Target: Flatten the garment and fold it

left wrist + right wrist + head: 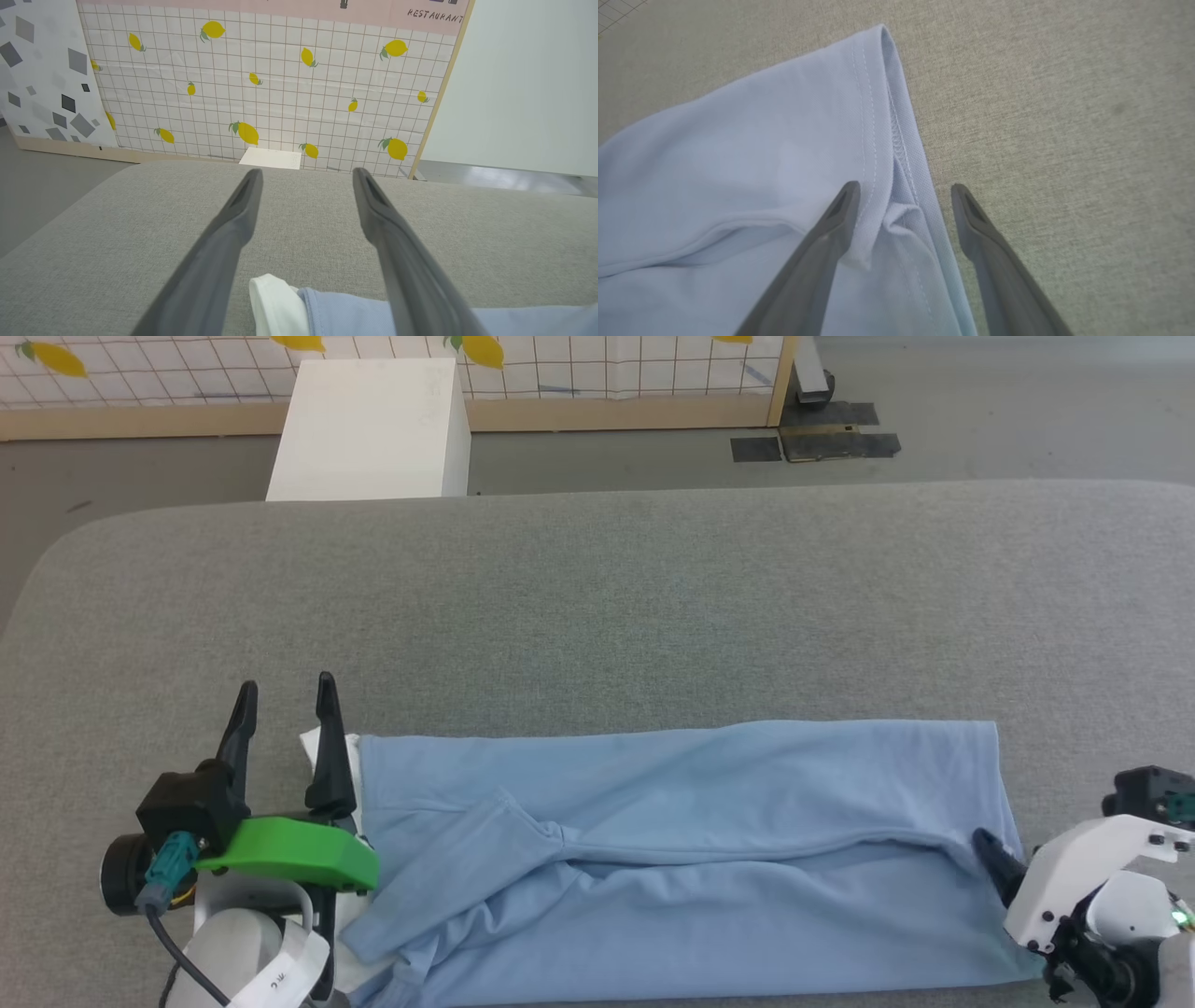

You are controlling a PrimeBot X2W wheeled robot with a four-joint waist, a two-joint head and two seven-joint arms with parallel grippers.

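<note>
The garment [672, 859], a light blue shirt, lies as a long folded band along the near edge of the grey table [597, 607], with one sleeve folded over its left half. Its white collar [322, 747] pokes out at the left end. My left gripper [285, 705] stands open at that collar end, fingers pointing away, and the white collar [275, 303] lies below them. My right gripper [903, 196] is open over the stitched hem [896, 135] at the right end. One finger rests over the cloth and the other over bare table.
Beyond the table's far edge stand a white box [373, 429] and a lemon-patterned tiled panel [597, 364]. Grey floor with dark mats [822, 439] lies at the back right. The far half of the table is bare grey fabric.
</note>
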